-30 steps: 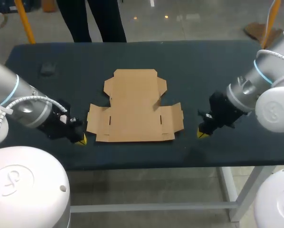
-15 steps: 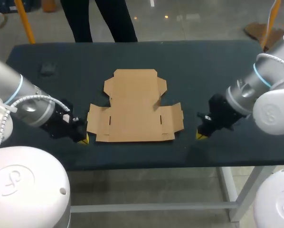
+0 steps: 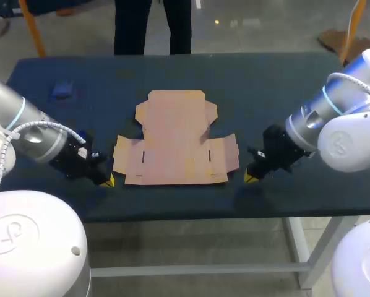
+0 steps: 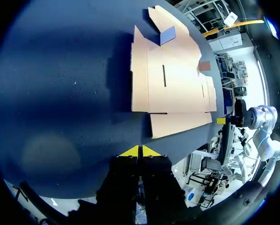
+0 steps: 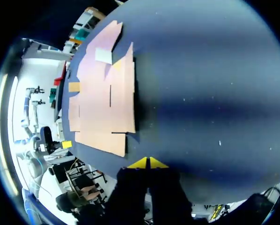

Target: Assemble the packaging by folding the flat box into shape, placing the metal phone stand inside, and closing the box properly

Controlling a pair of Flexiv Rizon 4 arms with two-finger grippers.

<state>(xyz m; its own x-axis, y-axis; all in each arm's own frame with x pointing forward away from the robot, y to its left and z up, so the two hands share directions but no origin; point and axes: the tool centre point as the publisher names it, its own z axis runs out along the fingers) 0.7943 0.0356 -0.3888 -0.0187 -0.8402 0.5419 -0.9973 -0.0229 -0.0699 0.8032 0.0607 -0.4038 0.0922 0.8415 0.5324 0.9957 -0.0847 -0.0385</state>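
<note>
A flat brown cardboard box blank lies unfolded in the middle of the dark table. My left gripper sits low by the blank's front left corner, shut and empty, its yellow tips together. The left wrist view shows that gripper a short way from the blank. My right gripper is off the blank's front right corner, also shut with nothing in it. The right wrist view has the right gripper just short of the blank. A small dark object lies at the far left of the table.
The table's front edge runs just in front of both grippers. A person stands beyond the far edge without reaching over the table. Bare table lies on either side of the blank.
My right gripper has moved a little left, closer to the blank's front right corner. The left gripper has barely shifted. The person behind the table has stepped to the right.
</note>
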